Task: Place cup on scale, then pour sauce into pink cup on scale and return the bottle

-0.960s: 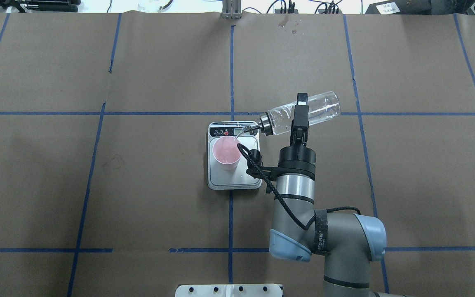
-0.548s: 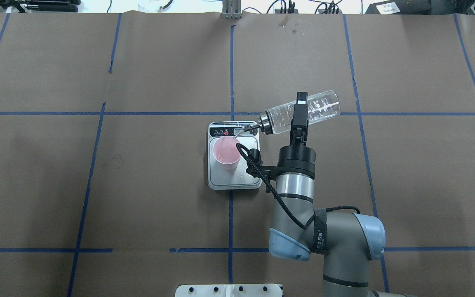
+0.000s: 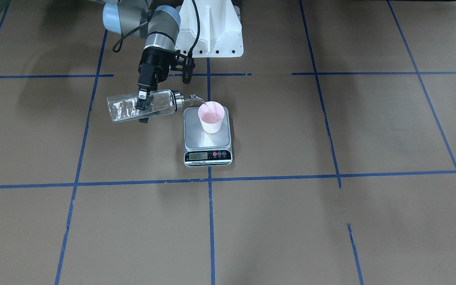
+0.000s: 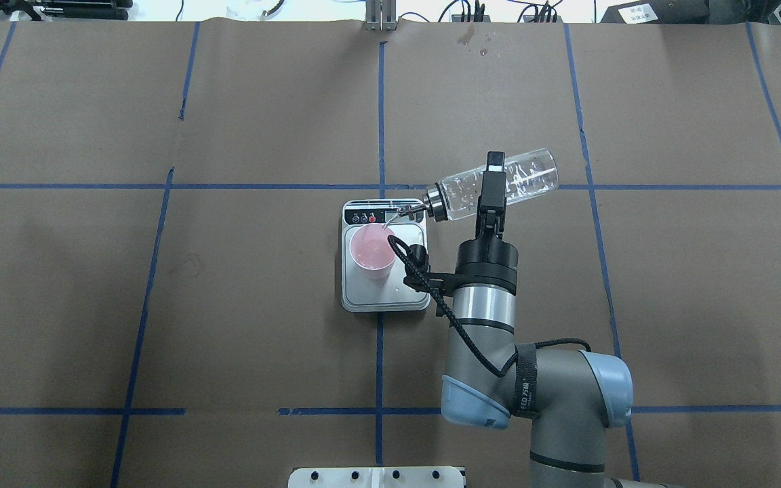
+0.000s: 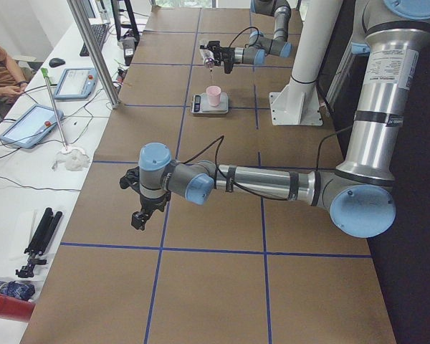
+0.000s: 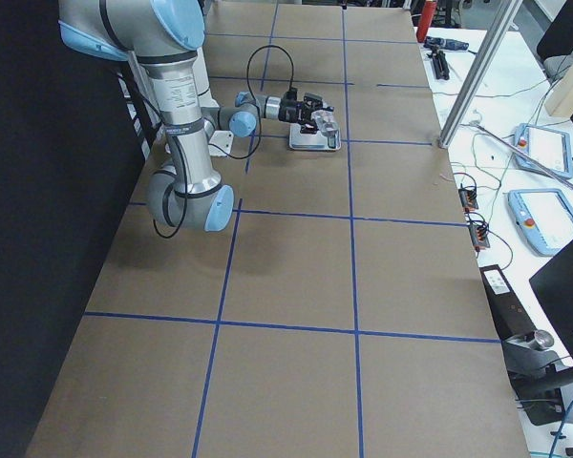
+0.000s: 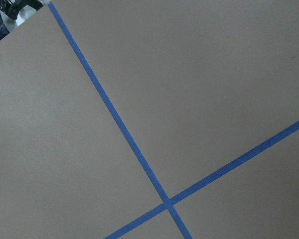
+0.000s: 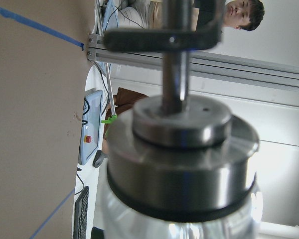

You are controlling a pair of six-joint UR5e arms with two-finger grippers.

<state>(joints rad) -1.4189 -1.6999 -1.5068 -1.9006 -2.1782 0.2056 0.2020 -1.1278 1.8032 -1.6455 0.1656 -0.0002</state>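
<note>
The pink cup [image 4: 371, 252] stands on the scale [image 4: 385, 296], also seen from the front with the cup [image 3: 211, 117] on the scale's silver platform [image 3: 195, 136]. My right gripper [image 4: 495, 171] is shut on the clear bottle [image 4: 529, 176], held nearly level to the right of the scale, spout over the cup's rim. From the front, a thin stream of sauce [image 3: 203, 105] runs from the spout of the bottle [image 3: 123, 109] into the cup. The right wrist view shows the bottle's metal collar [image 8: 182, 164] close up. My left gripper [image 5: 139, 215] hangs far off over bare table; I cannot tell whether it is open.
Brown paper with blue tape lines [image 4: 379, 115] covers the table. The white robot base [image 3: 211, 37] stands on the near side of the scale. Operators' tablets [image 5: 27, 123] and a metal post [image 5: 93, 50] line the far side. The left wrist view shows mostly paper and crossed tape [image 7: 165, 203].
The bottle has stayed tipped over the cup, its base lifting very slightly. Bubbles have spread through the sauce inside it. The cup and scale have not moved.
</note>
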